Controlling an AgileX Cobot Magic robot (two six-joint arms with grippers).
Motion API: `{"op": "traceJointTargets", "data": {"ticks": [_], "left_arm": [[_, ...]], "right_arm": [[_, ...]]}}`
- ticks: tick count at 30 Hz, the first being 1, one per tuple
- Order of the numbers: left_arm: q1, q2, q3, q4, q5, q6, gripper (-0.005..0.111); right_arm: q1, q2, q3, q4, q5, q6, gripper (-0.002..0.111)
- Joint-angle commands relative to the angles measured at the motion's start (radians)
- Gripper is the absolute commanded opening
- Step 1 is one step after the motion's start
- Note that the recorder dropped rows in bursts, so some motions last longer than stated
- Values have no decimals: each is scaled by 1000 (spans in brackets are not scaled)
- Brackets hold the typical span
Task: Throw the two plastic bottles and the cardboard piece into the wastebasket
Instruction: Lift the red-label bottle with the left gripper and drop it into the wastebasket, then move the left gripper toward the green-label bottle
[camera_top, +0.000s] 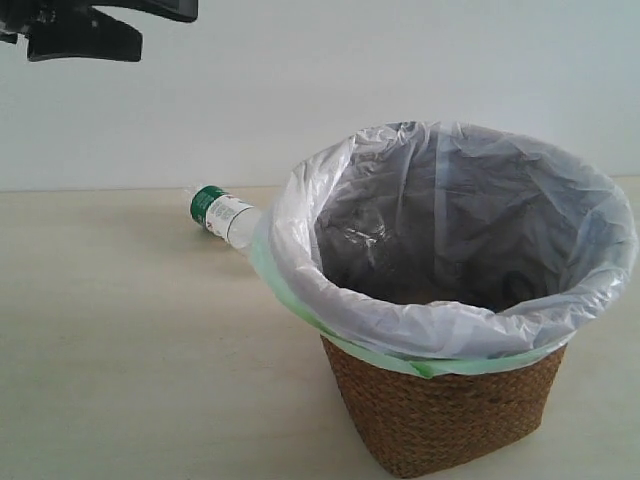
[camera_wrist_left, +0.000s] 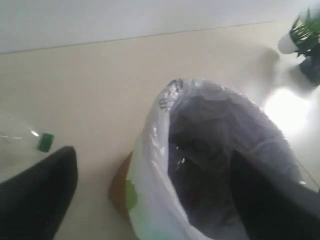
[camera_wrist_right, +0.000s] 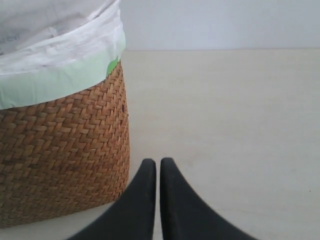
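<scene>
The wastebasket (camera_top: 450, 420), brown wicker lined with a white-green bag, stands at right of centre. The green-capped bottle (camera_top: 222, 213) lies on its side on the table behind the basket's left rim and also shows as the bottle (camera_wrist_left: 30, 142) in the left wrist view. My left gripper (camera_wrist_left: 152, 157) hangs open high up to the left of the basket with nothing between its fingers. My right gripper (camera_wrist_right: 158, 162) is shut and empty, low beside the wicker wall (camera_wrist_right: 65, 155). The black-capped bottle and the cardboard piece are not visible. The basket's inside is dark and blurred.
A black part of the left arm (camera_top: 85, 35) shows in the exterior view's top left corner. A small green plant in a pot (camera_wrist_left: 307, 42) stands on the table beyond the basket. Light wooden table (camera_top: 130, 350) spreads to the left of the basket.
</scene>
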Motion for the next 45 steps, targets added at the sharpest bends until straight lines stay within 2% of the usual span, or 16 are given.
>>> {"op": "traceJointTargets", "data": {"ticks": [1,3,6,10,14,19,23,29,35,45], "left_arm": [[-3,-2,-6,158,-41,-91,71],[-3,4,-6,273,-50,-163,67],[-3,33,-6,382,-60,-241,70],[-3,109,-6,410,-75,-296,76],[-3,194,-6,458,-178,-385,76],[-3,300,-8,426,-344,-406,74],[-3,395,-14,302,-443,-392,73],[-5,561,-144,206,-388,-328,73],[-21,651,-226,95,-442,-333,73],[-39,743,-275,98,-473,-420,68]], "right_arm": [[-6,-4,-1,-7,-9,-4,0],[-6,-4,-1,-7,-9,-4,0],[-6,-4,-1,-7,-9,-4,0],[-6,-4,-1,-7,-9,-4,0],[-6,-4,-1,-7,-9,-4,0],[-6,-4,-1,-7,-9,-4,0],[-6,-4,-1,-7,-9,-4,0],[-6,-4,-1,-7,-9,-4,0],[-6,-4,-1,-7,-9,-4,0],[-6,-4,-1,-7,-9,-4,0]]}}
